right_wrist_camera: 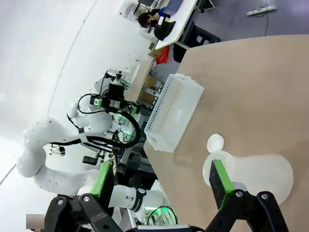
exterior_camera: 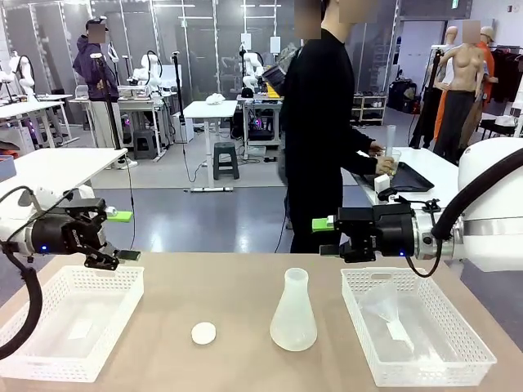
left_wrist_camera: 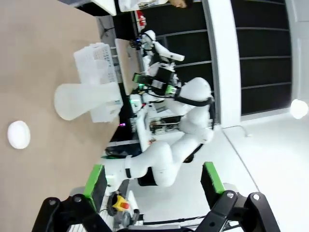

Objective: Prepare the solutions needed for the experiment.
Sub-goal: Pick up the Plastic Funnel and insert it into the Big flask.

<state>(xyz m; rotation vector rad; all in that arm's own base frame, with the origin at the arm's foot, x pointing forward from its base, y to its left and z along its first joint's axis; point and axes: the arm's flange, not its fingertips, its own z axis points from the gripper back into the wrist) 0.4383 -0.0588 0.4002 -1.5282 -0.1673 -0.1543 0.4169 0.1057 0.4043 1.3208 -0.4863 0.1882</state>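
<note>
1. The left tool hangs over the far edge of the left basket. Its fingers point toward the middle of the desk. The jaws stand wide and hold nothing.
2. The right tool hangs over the far left corner of the right basket, and its fingers point back at the left tool. Its jaws are also wide and hold nothing.
3. A translucent flask stands upright on the desk between the two baskets. It is lower than both tools and touches neither.
4. The flask is nearer the right tool, whose fingertips sit above and a little to the right of its neck. The left tool is well apart from it.
5. In the right wrist view, one green pad overlaps the flask's mouth in the picture, with the flask farther off on the desk.
6. Whether the flask holds any of the solutions cannot be told. Its cloudy wall shows no clear liquid line in any view.
7. A white round cap lies flat on the desk just left of the flask, between it and the left basket.
8. A clear plastic piece lies inside the right basket.
9. A person stands beyond the desk, turned toward a farther table on the right. One hand is on small clear vessels there, and their contents are too small to make out.
</note>
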